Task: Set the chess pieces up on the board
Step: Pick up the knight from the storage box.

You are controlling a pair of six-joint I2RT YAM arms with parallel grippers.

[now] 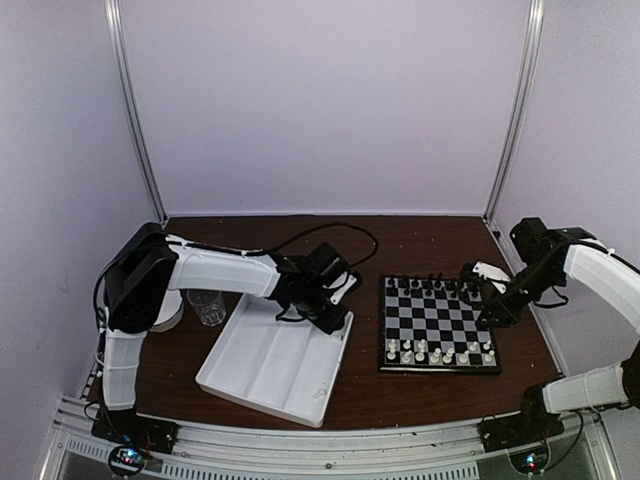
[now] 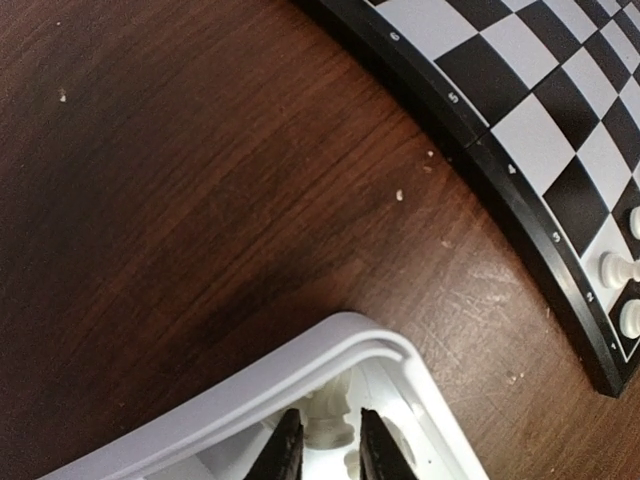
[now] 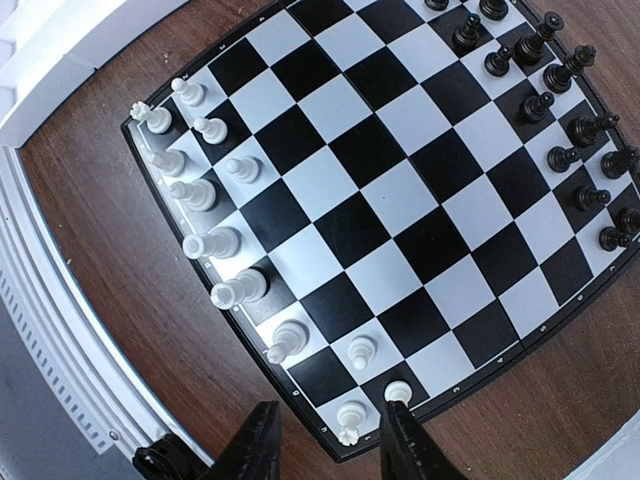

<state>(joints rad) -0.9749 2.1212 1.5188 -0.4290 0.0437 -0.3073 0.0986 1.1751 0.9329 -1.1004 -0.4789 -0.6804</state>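
The board [image 1: 437, 322] lies right of centre, with white chess pieces [image 1: 440, 352] along its near side and black chess pieces [image 1: 430, 287] along its far side. My left gripper [image 1: 325, 312] is down in the far right corner of the white tray [image 1: 260, 370]. In the left wrist view its fingers [image 2: 285, 450] stand narrowly open on either side of a white piece [image 2: 330, 420] in that corner. My right gripper [image 1: 492, 308] hovers open and empty over the board's right edge. In the right wrist view the gripper [image 3: 330, 445] is above a white rook [image 3: 350, 415] and a pawn [image 3: 398, 392].
A clear glass [image 1: 208, 306] stands left of the tray, beside the left arm. The tray rim [image 2: 250, 400] curves round the left fingers. A strip of brown table separates the tray from the board [image 2: 520, 100]. A metal rail runs along the near table edge.
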